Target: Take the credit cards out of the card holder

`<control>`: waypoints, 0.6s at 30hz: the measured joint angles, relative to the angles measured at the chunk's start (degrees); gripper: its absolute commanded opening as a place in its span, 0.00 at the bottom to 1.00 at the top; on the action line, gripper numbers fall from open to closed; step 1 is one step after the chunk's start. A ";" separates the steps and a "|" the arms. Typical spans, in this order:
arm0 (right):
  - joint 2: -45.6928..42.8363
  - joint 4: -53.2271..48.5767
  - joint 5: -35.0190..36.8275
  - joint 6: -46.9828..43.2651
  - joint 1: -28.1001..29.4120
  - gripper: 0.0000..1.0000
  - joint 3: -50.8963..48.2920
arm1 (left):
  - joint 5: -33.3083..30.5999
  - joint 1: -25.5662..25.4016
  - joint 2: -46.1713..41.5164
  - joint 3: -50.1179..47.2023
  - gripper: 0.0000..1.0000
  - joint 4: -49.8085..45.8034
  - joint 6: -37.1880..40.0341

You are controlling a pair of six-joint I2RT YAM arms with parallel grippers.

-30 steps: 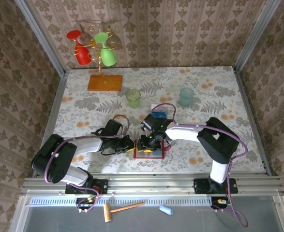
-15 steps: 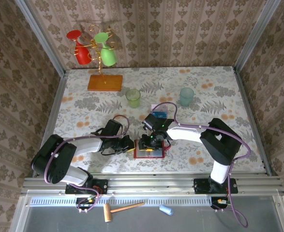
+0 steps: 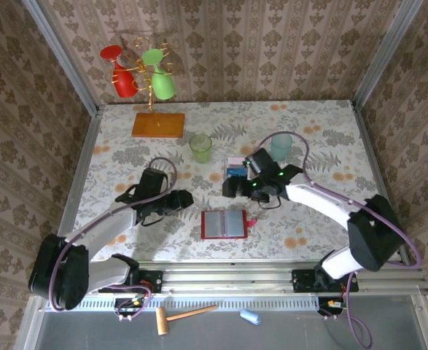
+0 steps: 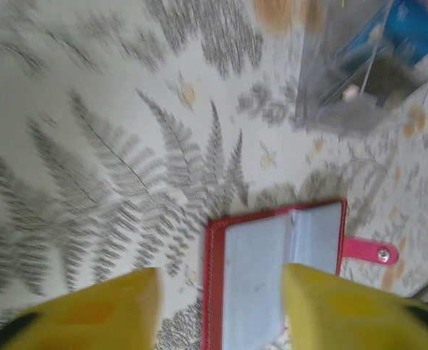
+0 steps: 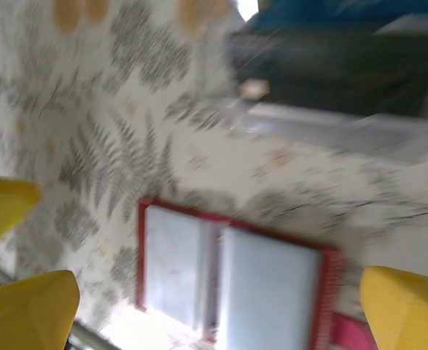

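**Card holder looks emptied, both arms backed off**

It lies open flat near the front edge of the worktop, grey pockets up, snap tab poking out to the right, nothing touching it. A second ago we had both grippers parked right on it. Now the left gripper sits just off its left side, fingers apart and empty. The right gripper has swung back to the credit cards, in a clear plastic box behind the holder with a blue one among them. Its fingers are spread wide, holding nothing.

We reckon the right gripper is just passing by there. The pockets look bare to us, but the wrist views are blurry, so we can't swear to it.

Further out there's fern-print cloth, a green cup, a teal cup, a cup stand at the far left, and patterned wallpaper all round.
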 measured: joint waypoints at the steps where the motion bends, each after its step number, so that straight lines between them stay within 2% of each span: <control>1: -1.40 -0.87 1.42 -1.20 -2.01 1.00 -0.28 | -1.38 1.36 -1.01 0.66 0.84 -1.29 1.38; 3: -3.93 -2.45 4.63 -3.74 -5.35 1.00 -0.87 | -4.00 3.82 -2.78 1.77 1.00 -3.69 3.87; 9: -9.57 -1.90 15.52 -12.24 -14.60 1.00 -4.94 | -12.57 11.89 -6.10 2.67 1.00 -7.61 10.93; 13: -10.88 4.87 20.68 -18.49 -20.92 1.00 -11.85 | -19.61 16.57 -6.64 1.81 1.00 -6.67 15.50; 18: -10.93 14.53 23.32 -24.81 -28.17 1.00 -18.64 | -28.17 20.06 -6.75 -0.81 1.00 -3.54 20.39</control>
